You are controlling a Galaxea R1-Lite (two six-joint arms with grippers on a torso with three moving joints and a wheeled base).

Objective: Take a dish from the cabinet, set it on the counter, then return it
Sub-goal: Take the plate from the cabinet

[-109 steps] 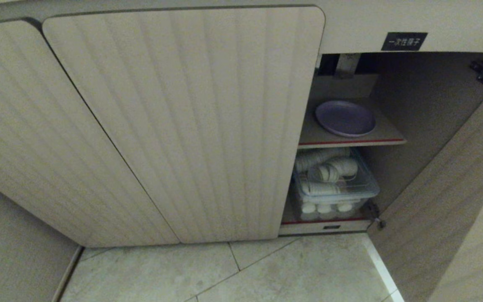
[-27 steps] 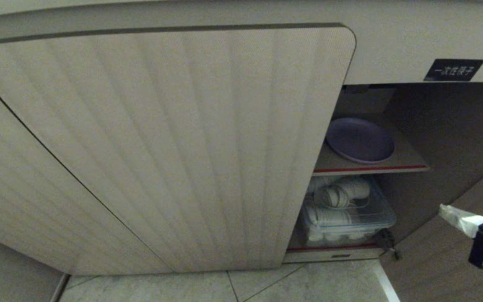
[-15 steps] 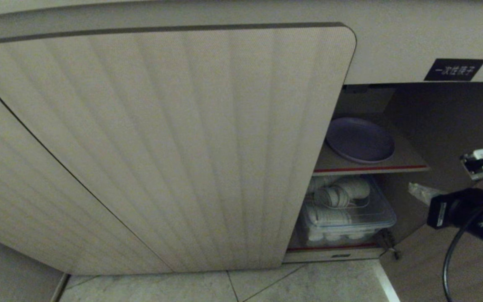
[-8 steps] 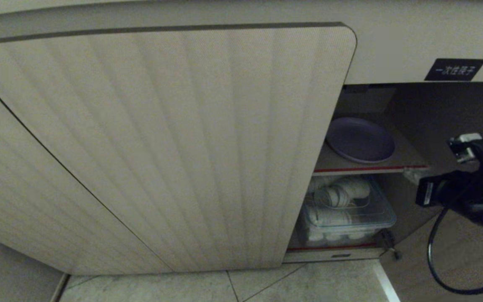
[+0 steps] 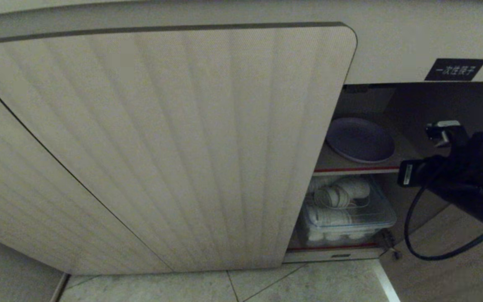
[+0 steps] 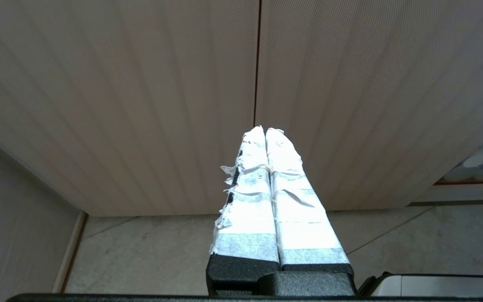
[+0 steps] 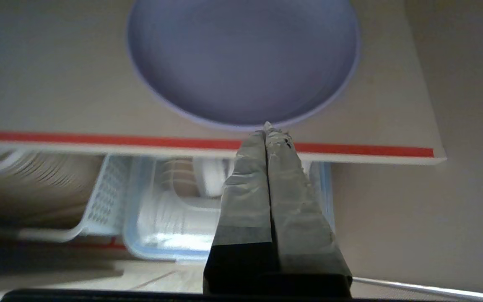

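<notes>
Two taped grippers, both with fingers pressed together and holding nothing, frame our position at the beige low cabinet with vertically ribbed, round-cornered doors [image 5: 162,142]. On our left, the left gripper [image 6: 265,131] hangs parked in front of the closed ribbed doors, just above the pale tiled floor [image 5: 266,289]; we judge it is kept out of the way because the opening lies on the other side. Moving right, past the edge of the shut door, the compartment stands open beneath a small black label with white Chinese characters [image 5: 455,69]. On the red-edged beige shelf [image 5: 359,170] lies the dish, a round, shallow, light purple matte plastic plate with a low raised rim [image 5: 359,139], flat and near the shelf's front edge, which we take to be why it can be reached from outside. Below it sits a clear plastic bin of stacked white bowls [image 5: 346,209], not part of our job. Farthest right, our black right arm reaches in from the open side, and the right gripper [image 7: 268,128] points at the plate's near rim, its closed tips just past the red strip. We judge the fingers must part before the rim can be taken, and the low lip offers little to grip.
</notes>
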